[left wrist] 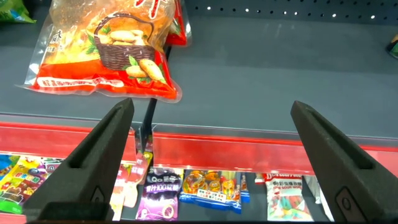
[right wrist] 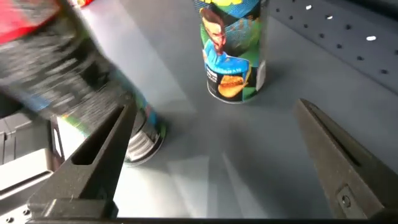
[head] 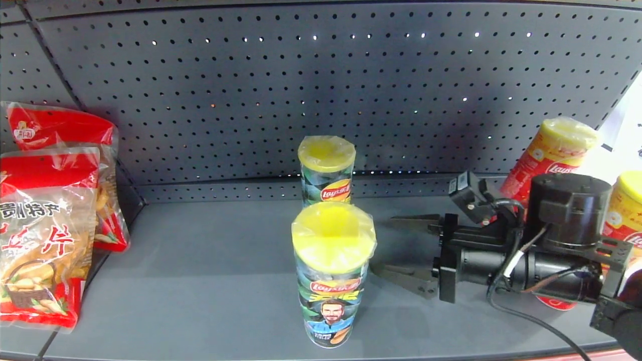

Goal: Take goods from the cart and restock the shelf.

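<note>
Right pincer point(head: 383, 244), wide open and empty, just right of the front can point(head: 331, 281) on the shelf point(head: 210, 281); second can point(head: 326, 173) directly behind. Left pincer point(left wrist: 211, 106), open and empty, faces a bag point(left wrist: 106, 56) lying well left of the front can.

- A dark grey shelf board point(head: 200, 281) forms the flat, matte metal floor of the bay, with soft shadows on it
- Behind the shelf board rises a dark grey pegboard back panel point(head: 301, 100), pierced by even rows of small holes
- Pinpoints of light point(head: 351, 36) shine through holes high above the shelf board
- Along the shelf board's front edge runs a red strip point(left wrist: 217, 146)
- Below the shelf board, under that strip, sit rows of small colourful packets point(left wrist: 211, 190)
</note>
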You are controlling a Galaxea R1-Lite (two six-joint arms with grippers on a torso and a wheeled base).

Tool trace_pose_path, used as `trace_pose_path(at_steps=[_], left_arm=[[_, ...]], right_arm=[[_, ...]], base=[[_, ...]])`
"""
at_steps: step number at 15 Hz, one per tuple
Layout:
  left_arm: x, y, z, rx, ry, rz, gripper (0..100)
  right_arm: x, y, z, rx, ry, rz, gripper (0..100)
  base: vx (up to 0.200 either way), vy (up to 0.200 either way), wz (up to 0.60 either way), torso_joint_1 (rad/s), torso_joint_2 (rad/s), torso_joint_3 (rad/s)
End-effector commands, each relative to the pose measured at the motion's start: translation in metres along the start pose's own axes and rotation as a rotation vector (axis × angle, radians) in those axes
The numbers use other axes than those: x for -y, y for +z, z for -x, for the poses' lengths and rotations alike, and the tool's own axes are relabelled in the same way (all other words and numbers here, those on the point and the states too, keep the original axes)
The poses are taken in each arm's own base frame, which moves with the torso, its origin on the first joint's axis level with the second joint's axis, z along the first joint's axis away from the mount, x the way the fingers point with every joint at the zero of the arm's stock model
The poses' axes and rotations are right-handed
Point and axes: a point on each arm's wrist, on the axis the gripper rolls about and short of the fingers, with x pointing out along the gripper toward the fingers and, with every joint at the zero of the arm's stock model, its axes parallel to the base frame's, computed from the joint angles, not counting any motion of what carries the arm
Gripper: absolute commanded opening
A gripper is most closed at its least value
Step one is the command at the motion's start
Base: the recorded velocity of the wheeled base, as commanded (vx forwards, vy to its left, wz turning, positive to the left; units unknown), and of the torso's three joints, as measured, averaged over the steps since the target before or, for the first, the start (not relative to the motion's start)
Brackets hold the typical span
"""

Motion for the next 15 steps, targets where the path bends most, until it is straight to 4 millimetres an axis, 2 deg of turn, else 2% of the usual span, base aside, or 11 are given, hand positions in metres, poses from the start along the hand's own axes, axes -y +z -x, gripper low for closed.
trace_pose_path(at_steps=[1, 5, 9, 12, 15], left_arm=[[0.0, 0.0, 0.0, 0.0, 0.0, 0.0, 100], [0.0, 0.0, 0.0, 0.0, 0.0, 0.0, 100], [0.0, 0.0, 0.0, 0.0, 0.0, 0.0, 100], [0.0, 0.0, 0.0, 0.0, 0.0, 0.0, 100], [0.0, 0.0, 0.0, -0.002, 0.001, 0.0, 100]], right_arm=[[-0.006, 0.006, 0.018, 0.031, -0.016, 0.015, 100], [-0.019, 0.002, 0.047, 0.049, -0.035, 0.022, 100], [-0.039, -0.001, 0.092, 0.111, -0.079, 0.052, 100], [-0.051, 0.004, 0.125, 0.185, -0.145, 0.095, 100], [-0.065, 0.007, 0.148, 0.255, -0.182, 0.141, 100]], base=[[0.0, 0.0, 0.0, 0.0, 0.0, 0.0], [0.0, 0.0, 0.0, 0.0, 0.0, 0.0], [0.0, 0.0, 0.0, 0.0, 0.0, 0.0], [0.0, 0.0, 0.0, 0.0, 0.0, 0.0], [0.0, 0.0, 0.0, 0.0, 0.0, 0.0]])
